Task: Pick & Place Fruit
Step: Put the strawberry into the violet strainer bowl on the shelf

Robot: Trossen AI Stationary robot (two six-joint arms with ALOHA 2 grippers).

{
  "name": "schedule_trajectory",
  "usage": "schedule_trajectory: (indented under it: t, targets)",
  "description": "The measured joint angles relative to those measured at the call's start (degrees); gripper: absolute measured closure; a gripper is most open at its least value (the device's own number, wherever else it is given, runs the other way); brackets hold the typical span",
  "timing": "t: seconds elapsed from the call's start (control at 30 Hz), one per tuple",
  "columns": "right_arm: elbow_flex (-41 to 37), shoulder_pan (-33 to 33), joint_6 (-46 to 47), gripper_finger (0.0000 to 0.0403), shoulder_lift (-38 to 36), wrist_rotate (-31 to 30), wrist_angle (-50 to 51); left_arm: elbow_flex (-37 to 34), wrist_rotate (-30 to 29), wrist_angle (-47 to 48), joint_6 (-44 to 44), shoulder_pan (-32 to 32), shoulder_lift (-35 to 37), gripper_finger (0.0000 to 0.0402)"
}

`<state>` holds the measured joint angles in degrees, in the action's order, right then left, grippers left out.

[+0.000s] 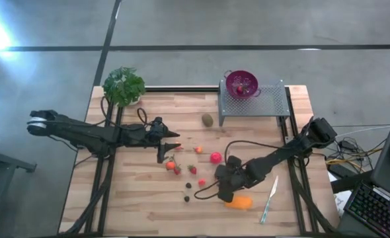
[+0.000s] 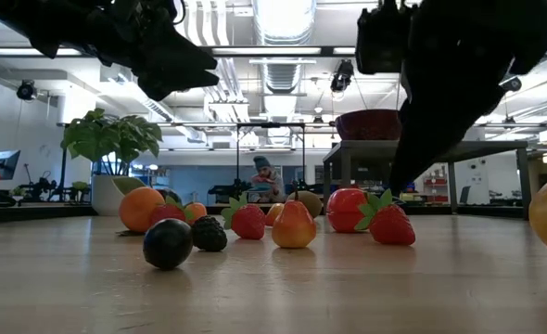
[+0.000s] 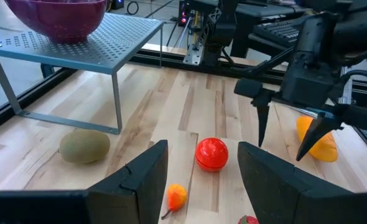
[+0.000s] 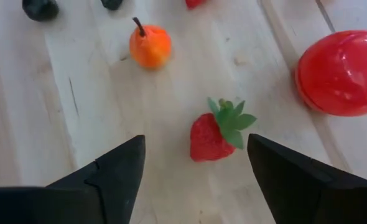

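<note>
Right wrist view: the open right end effector (image 4: 196, 180) frames a strawberry (image 4: 216, 134); it should descend centred, then close gently.

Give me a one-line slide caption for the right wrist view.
Right gripper with open fingers above a strawberry, red ball and small orange fruit nearby.

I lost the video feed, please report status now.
Right gripper open over a strawberry, nothing held. Left gripper open, waiting, empty. Red ball beside.
</note>
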<state>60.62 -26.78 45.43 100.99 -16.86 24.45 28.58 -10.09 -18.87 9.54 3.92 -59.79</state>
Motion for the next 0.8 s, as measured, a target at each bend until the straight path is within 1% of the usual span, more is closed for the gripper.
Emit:
schedule_trajectory:
  t: [0.17, 0.43, 0.6, 0.8]
  targets:
    - [-2.9, 1.0, 0.1, 0.0101, 0.0, -1.1, -2.0, 0.0, 0.0, 0.0, 0.0, 0.0, 0.0, 0.0202]
    - [-7.6, 2.2, -0.9, 0.0088, 0.3, -1.2, -13.5, 0.0, 0.0, 0.0, 0.0, 0.0, 0.0, 0.0202]
    - [-8.8, 2.7, -0.5, 0.0105, 0.3, -1.3, -13.4, 0.0, 0.0, 0.0, 0.0, 0.0, 0.0, 0.0202]
    - [-10.9, 2.7, 0.4, 0.0129, 0.3, -1.7, -16.5, 0.0, 0.0, 0.0, 0.1, -0.1, 0.0, 0.0202]
